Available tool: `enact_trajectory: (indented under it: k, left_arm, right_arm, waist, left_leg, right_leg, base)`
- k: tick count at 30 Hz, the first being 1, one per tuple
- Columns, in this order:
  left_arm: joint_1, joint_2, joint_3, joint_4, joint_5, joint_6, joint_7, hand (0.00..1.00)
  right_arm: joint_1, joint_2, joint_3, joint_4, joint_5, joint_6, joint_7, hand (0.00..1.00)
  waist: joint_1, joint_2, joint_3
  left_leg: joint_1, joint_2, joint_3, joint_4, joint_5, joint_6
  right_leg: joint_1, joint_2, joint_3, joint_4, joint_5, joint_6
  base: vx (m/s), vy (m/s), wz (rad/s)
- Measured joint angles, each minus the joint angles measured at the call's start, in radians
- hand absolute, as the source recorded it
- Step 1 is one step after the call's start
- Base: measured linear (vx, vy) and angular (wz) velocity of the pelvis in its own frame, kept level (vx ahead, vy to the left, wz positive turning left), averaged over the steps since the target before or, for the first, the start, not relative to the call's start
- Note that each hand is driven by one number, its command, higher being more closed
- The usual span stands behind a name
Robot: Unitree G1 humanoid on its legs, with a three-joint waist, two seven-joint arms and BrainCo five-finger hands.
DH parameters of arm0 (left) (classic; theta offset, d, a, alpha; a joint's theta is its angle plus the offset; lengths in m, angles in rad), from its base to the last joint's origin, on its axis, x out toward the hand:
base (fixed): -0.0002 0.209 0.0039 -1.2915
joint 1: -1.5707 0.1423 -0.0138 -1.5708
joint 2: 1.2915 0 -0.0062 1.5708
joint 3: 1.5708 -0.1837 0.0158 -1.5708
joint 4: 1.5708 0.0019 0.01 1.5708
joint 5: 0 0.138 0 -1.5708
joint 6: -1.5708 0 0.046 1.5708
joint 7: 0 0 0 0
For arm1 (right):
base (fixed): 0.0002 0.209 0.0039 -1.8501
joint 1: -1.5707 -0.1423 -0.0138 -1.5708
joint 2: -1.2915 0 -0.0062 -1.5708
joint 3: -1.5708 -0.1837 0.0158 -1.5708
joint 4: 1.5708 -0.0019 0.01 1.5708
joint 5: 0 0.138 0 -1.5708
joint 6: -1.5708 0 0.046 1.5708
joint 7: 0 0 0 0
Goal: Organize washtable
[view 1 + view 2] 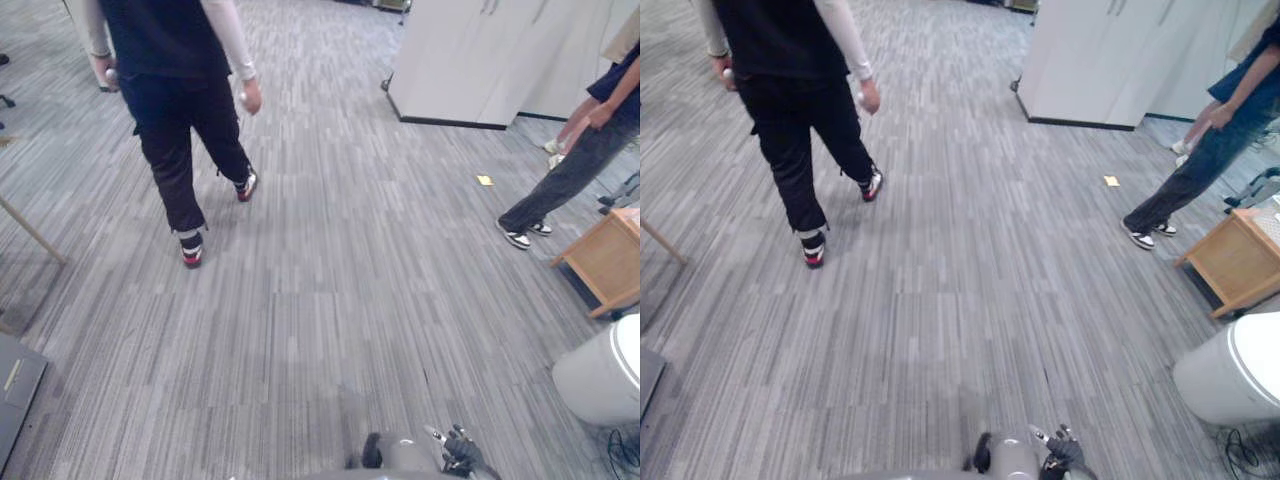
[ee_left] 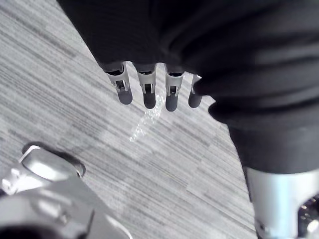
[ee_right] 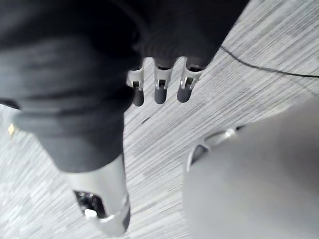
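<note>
Carpet (image 1: 330,300) of grey striped tiles lies under both hands, and neither hand touches it. The left hand (image 2: 148,94) hangs with its fingers in a loose row, tips toward the floor, holding nothing. The right hand (image 3: 159,89) hangs the same way, fingers relaxed and side by side, nothing between them.

Well ahead of the left hand, a person in black trousers (image 1: 170,150) is mid-stride with their back to the robot, wearing red, black and white shoes (image 1: 191,250). Far ahead of the right hand stands a white cabinet (image 1: 450,60). Nearer on that side, a second person (image 1: 575,165) in dark jeans leans with legs stretched out, and a yellow scrap (image 1: 484,180) lies on the carpet between this person and the cabinet. A small wooden table (image 1: 612,255) stands beyond the right hand, and a white round bin (image 1: 600,380) sits closer to that hand, just beside the table.
</note>
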Motion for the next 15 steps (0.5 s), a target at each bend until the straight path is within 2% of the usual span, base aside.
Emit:
enact_trajectory:
  k: [1, 3, 4, 5, 6, 7, 8, 9, 10, 11, 12, 13, 14, 15]
  left_arm:
    - [-0.017, -0.004, -0.004, -0.01, 0.005, -0.005, 0.001, 0.0]
    - [-0.03, -0.005, -0.004, -0.016, 0.006, -0.008, 0.002, 0.0]
    - [-0.035, -0.01, -0.004, -0.018, 0.007, -0.008, 0.004, 0.0]
    - [-0.038, -0.018, -0.003, -0.018, 0.008, -0.008, 0.005, 0.0]
    - [-0.048, -0.026, 0.0, -0.017, 0.009, -0.008, 0.004, 0.0]
    - [-0.067, -0.033, -0.001, -0.017, 0.009, -0.007, 0.003, 0.0]
    - [-0.078, -0.046, 0.003, -0.029, 0.008, -0.008, 0.001, 0.0]
    - [-0.091, -0.057, 0.02, -0.029, 0.008, -0.008, 0.001, 0.0]
    - [-0.071, -0.068, 0.076, -0.029, 0.006, -0.006, 0.003, 0.0]
    - [-0.067, -0.066, 0.085, -0.012, 0.004, -0.002, 0.001, 0.0]
    - [-0.064, -0.058, 0.086, -0.012, 0.002, -0.002, 0.001, 0.0]
    - [-0.064, -0.031, 0.087, -0.017, -0.007, -0.003, 0.002, 0.0]
    - [-0.056, -0.003, 0.087, -0.018, -0.014, -0.002, 0.004, 0.0]
    - [-0.049, 0.003, 0.089, -0.018, -0.016, 0.001, 0.005, 0.0]
  right_arm:
    - [0.006, 0.002, 0.011, -0.016, 0.007, 0.0, 0.0, 0.0]
    - [0.01, 0.005, 0.041, -0.036, 0.012, 0.005, 0.0, 0.0]
    - [0.011, 0.007, 0.043, -0.046, 0.015, 0.006, -0.001, 0.0]
    - [0.011, 0.008, 0.043, -0.048, 0.015, 0.007, -0.001, 0.0]
    - [0.007, 0.012, 0.037, -0.053, 0.011, 0.007, -0.001, 0.0]
    - [0.005, 0.01, 0.029, -0.055, 0.011, 0.009, 0.0, 0.0]
    - [0.003, 0.01, 0.016, -0.059, 0.011, 0.018, -0.001, 0.0]
    - [0.002, 0.005, 0.018, -0.066, 0.011, 0.021, -0.001, 0.0]
    - [0.0, -0.009, 0.041, -0.079, -0.008, 0.026, -0.001, 0.0]
    - [-0.014, -0.027, 0.057, -0.078, -0.019, 0.03, -0.001, 0.0]
    - [-0.024, -0.028, 0.069, -0.069, -0.02, 0.031, -0.002, 0.0]
    - [-0.055, -0.009, 0.077, -0.031, -0.025, 0.03, -0.003, 0.0]
    - [-0.086, 0.003, 0.089, 0.019, -0.025, 0.039, -0.006, 0.0]
    - [-0.091, 0.009, 0.101, 0.039, -0.025, 0.041, -0.006, 0.0]
  waist:
    - [0.001, 0.001, 0.006]
    - [0.001, -0.007, 0.012]
    - [-0.001, -0.003, 0.013]
    - [-0.002, 0.003, 0.01]
    - [0.0, 0.019, 0.0]
    - [0.002, 0.022, 0.002]
    - [-0.001, 0.021, 0.003]
    - [-0.007, 0.015, 0.008]
    - [0.001, 0.066, -0.009]
    - [0.018, 0.083, -0.01]
    - [0.019, 0.091, -0.006]
    - [0.034, 0.072, 0.016]
    - [0.056, 0.024, 0.043]
    - [0.06, 0.002, 0.053]
  left_leg:
    - [0.023, 0.013, -0.01, 0.001, -0.01, -0.019]
    - [0.066, 0.02, -0.035, 0.006, -0.026, -0.05]
    - [0.104, 0.026, -0.063, 0.018, -0.036, -0.069]
    - [0.114, 0.041, -0.078, 0.028, -0.037, -0.071]
    - [0.116, 0.063, -0.087, 0.053, -0.026, -0.093]
    - [0.12, 0.081, -0.095, 0.085, 0.028, -0.161]
    - [0.119, 0.077, -0.106, 0.132, 0.133, -0.123]
    - [0.115, 0.069, -0.106, 0.179, 0.206, -0.074]
    - [0.032, 0.086, -0.095, 0.387, 0.398, -0.066]
    - [-0.051, 0.125, -0.104, 0.559, 0.57, -0.094]
    - [-0.127, 0.154, -0.092, 0.686, 0.563, -0.093]
    - [-0.247, 0.214, -0.021, 0.888, 0.484, -0.035]
    - [-0.345, 0.252, 0.026, 0.987, 0.399, -0.007]
    - [-0.389, 0.263, 0.037, 1.007, 0.36, -0.011]
  right_leg:
    - [-0.024, 0.017, -0.013, -0.127, 0.055, -0.02]
    - [-0.041, 0.018, -0.03, -0.261, 0.131, -0.042]
    - [-0.044, 0.016, -0.029, -0.262, 0.217, -0.091]
    - [-0.045, 0.011, -0.026, -0.236, 0.263, -0.108]
    - [-0.05, -0.005, -0.045, -0.167, 0.277, -0.108]
    - [-0.058, -0.039, -0.062, -0.053, 0.194, -0.072]
    - [-0.054, -0.077, -0.072, 0.049, 0.137, -0.08]
    - [-0.049, -0.084, -0.092, 0.105, 0.11, -0.09]
    - [0.034, -0.012, -0.113, -0.01, 0.048, -0.086]
    - [0.089, 0.035, -0.102, -0.062, 0.021, -0.079]
    - [0.116, 0.062, -0.09, -0.097, 0.015, -0.079]
    - [0.181, 0.083, -0.054, -0.141, 0.005, -0.078]
    - [0.271, 0.085, -0.013, -0.21, 0.016, -0.059]
    - [0.32, 0.082, 0.007, -0.253, 0.02, -0.051]
  base:
    - [0.57, 0.009, 0.64]
    - [0.66, -0.047, 0.62]
    - [0.71, -0.075, 0.61]
    - [0.63, -0.076, 0.53]
    - [0.81, -0.122, 0.58]
    - [0.8, -0.136, 0.73]
    - [0.78, -0.141, 0.66]
    - [0.73, -0.18, 0.16]
    - [0.88, -0.184, -0.43]
    - [0.88, -0.159, -0.64]
    - [0.75, -0.072, -0.74]
    - [0.75, -0.078, -0.67]
    - [0.76, -0.09, -0.65]
    - [0.76, -0.059, -0.47]
